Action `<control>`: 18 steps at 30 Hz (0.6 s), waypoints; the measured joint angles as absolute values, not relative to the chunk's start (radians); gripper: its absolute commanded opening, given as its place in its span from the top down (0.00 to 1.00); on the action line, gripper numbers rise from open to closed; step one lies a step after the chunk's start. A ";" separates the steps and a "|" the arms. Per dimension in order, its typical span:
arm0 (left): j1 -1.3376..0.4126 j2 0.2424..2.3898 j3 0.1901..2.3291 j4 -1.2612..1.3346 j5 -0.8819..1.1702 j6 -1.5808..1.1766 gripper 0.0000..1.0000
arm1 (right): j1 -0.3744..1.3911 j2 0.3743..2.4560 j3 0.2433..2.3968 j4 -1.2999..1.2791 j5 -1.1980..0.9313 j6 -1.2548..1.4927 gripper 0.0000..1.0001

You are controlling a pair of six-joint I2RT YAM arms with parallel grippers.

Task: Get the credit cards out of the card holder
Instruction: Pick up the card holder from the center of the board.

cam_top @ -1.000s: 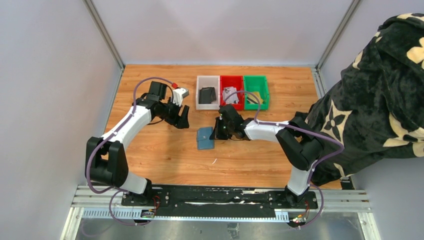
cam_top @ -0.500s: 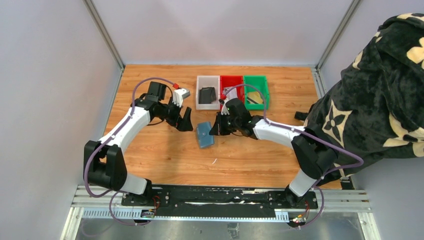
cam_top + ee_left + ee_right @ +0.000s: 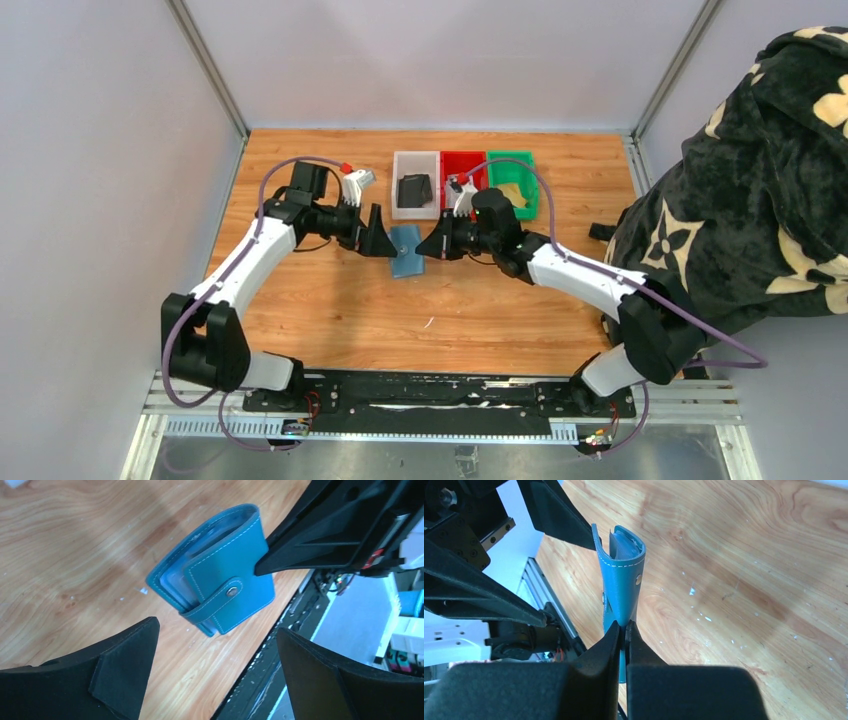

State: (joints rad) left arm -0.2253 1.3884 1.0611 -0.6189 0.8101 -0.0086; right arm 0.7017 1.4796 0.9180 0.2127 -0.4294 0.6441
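A: Right gripper [image 3: 623, 628]?
B: Jaws pinched almost closed on one edge of the small teal-blue leather-like bifold card holder [image 3: 622, 587]. It sticks out past the fingertips, tab snapped.
A: Left gripper [image 3: 216, 630]?
B: Jaws spread wide, gripping nothing (holder just ahead of the gap, touching neither finger).
A: Credit cards?
B: Can't tell them from the pale sleeves inside the fold.

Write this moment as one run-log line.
right fingers: shut on small teal-blue leather card holder | left fingers: open, beside it | tab: closed
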 measured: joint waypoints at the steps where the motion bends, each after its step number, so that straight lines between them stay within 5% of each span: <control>1: -0.225 1.376 1.061 -0.611 0.817 -0.028 0.05 | 0.701 1.473 0.918 0.220 -0.432 0.651 1.00; 18: -0.225 1.234 1.060 -0.463 0.820 -0.219 0.24 | 0.684 1.403 0.918 0.323 -0.488 0.775 1.00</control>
State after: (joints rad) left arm -0.2253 1.2335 1.0595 -0.4633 0.8196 -0.2188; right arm 0.6838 1.4029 0.9180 0.3233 -0.4885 0.7746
